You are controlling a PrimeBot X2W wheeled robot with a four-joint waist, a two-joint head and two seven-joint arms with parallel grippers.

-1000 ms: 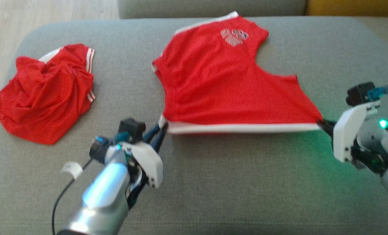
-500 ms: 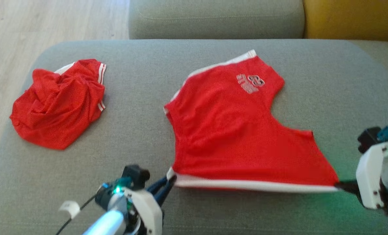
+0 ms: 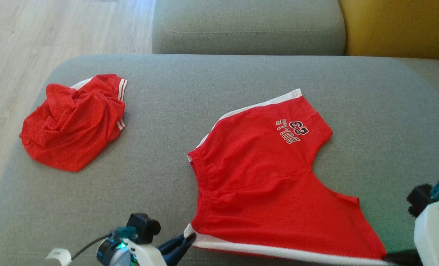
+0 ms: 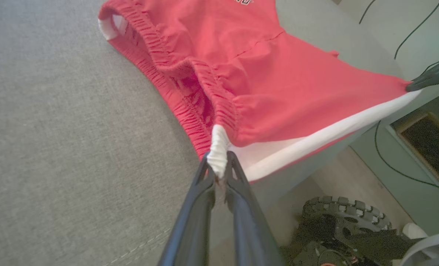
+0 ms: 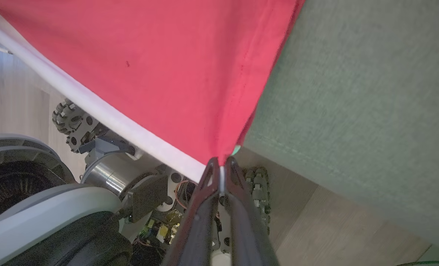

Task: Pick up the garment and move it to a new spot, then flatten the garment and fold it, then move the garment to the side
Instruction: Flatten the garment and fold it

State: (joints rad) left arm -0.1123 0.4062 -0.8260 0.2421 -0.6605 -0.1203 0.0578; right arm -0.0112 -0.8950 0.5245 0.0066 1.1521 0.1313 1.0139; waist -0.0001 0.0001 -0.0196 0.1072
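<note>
Grey sofa cushion (image 3: 204, 92) carries the red shorts (image 3: 271, 184) spread at its near right. The left jaws pinch the white waistband corner and the right jaws pinch the hem corner — a crumpled red garment (image 3: 71, 122) lies far left.

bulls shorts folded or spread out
Spread out: the bulls shorts lie unfolded on the grey cushion, white-striped edge stretched between left gripper and right gripper.
</note>
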